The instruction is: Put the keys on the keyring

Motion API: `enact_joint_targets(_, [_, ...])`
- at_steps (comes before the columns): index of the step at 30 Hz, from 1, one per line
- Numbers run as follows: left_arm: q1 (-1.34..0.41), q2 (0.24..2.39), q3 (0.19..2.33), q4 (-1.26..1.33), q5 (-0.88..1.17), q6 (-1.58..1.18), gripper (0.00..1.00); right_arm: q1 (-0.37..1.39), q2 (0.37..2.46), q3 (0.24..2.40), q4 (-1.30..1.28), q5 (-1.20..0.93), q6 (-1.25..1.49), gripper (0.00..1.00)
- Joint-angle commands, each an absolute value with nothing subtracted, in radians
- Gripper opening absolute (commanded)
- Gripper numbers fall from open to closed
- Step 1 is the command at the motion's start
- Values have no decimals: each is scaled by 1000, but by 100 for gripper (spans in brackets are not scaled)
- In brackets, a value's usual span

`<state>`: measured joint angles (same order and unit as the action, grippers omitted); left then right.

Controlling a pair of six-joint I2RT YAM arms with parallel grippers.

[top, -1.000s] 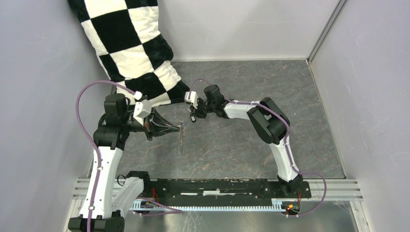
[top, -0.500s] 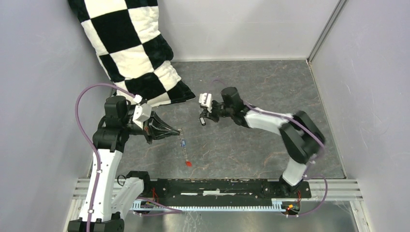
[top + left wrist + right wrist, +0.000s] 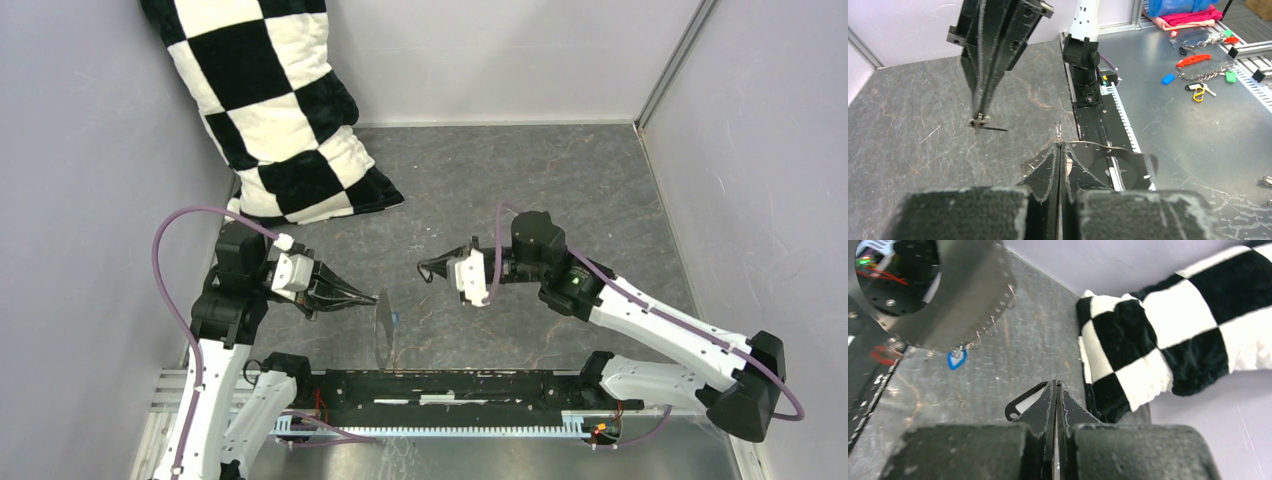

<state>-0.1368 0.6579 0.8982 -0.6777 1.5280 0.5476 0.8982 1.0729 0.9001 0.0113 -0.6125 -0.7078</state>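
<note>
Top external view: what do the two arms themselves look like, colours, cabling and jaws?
The left arm and right arm match: white shells on the long links, bulky black joint housings, a purple cable running along each. Each wrist carries a white block, then black jaws tapering to a thin tip.

walls (image 3: 500,50): pale lilac, 3 sides | floor (image 3: 560,180): dark grey marbled | pillow (image 3: 270,100): black-white checkered, back-left corner

A robotics lab test cell: plain pale panel walls (image 3: 70,150) in aluminium framing (image 3: 672,70) box in a stone-patterned table (image 3: 560,180). Cabled robot arms (image 3: 660,322) are bolted to a slotted rail (image 3: 690,390), and coloured key tags (image 3: 1193,60) lie on a metal bench (image 3: 1188,140).
</note>
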Motion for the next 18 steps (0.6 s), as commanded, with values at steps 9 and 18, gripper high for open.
enact_joint_targets(9, [-193, 699, 943, -607, 1634, 565, 2, 1070, 1035, 1031, -131, -604, -881, 1])
enact_joint_targets(18, [-195, 701, 946, -608, 1634, 537, 2, 1097, 1061, 1091, -155, -634, -912, 1])
